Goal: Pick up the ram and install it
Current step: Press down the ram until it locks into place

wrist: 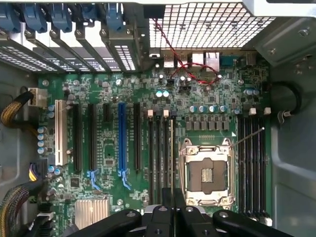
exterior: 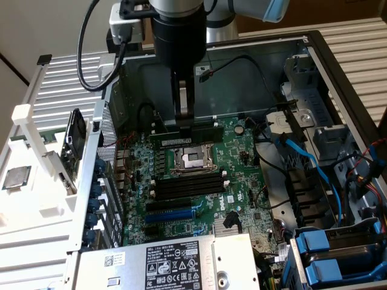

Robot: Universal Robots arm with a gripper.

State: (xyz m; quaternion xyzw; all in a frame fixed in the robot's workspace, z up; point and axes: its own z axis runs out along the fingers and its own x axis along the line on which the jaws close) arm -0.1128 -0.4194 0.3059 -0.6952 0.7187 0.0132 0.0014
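My gripper [exterior: 184,118] reaches down into the open computer case and is shut on the ram [exterior: 202,130], a long narrow green stick with black chips held level and lengthwise. In the exterior view the ram hangs over the motherboard [exterior: 239,151] at the far side of the processor socket [exterior: 190,158]. From the wrist view the ram [wrist: 171,158] appears edge-on as a thin line running out from between the gripper [wrist: 173,210] fingers. It lies along the black memory slots [wrist: 158,158] beside the socket [wrist: 207,175]. Whether it touches a slot I cannot tell.
More black slots [exterior: 187,184] lie on the near side of the socket. Blue cables [exterior: 308,163] and drive bays [exterior: 329,254] crowd the exterior view's right. A labelled power supply [exterior: 169,263] sits in front. A silver processor chip [exterior: 16,177] rests on the white stand outside the case.
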